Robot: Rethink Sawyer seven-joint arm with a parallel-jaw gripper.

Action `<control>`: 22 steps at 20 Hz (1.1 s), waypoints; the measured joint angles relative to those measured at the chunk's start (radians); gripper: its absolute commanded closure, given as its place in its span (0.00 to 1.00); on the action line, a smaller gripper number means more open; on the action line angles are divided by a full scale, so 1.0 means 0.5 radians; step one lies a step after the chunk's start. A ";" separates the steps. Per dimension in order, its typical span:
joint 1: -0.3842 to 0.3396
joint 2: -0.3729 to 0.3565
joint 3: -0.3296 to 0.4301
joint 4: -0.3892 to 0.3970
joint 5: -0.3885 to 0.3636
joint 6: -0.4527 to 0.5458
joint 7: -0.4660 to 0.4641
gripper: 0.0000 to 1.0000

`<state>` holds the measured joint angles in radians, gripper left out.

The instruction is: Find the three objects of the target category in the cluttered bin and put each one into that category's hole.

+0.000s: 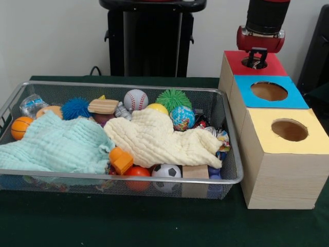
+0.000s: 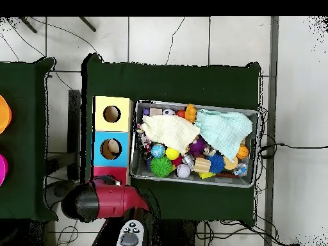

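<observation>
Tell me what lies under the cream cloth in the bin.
Poking out from under the cream cloth: a soccer ball, a wooden block and an orange toy. Whatever sits beneath its middle is covered.

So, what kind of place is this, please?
Probably a robotics lab test bench, not a home. A robot arm hangs over the red box in a row of wooden boxes with holes, a wire bin of toys sits on a green-covered table, and cables run over the tiled floor.
</observation>
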<state>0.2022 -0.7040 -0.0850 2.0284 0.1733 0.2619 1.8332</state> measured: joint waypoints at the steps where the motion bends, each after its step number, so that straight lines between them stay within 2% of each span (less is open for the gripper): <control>1: 0.000 -0.002 0.000 0.000 0.000 0.000 0.000 1.00; 22: -0.024 -0.047 0.006 0.000 -0.001 0.038 0.000 1.00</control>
<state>0.1904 -0.7275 -0.0821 2.0286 0.1729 0.2810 1.8332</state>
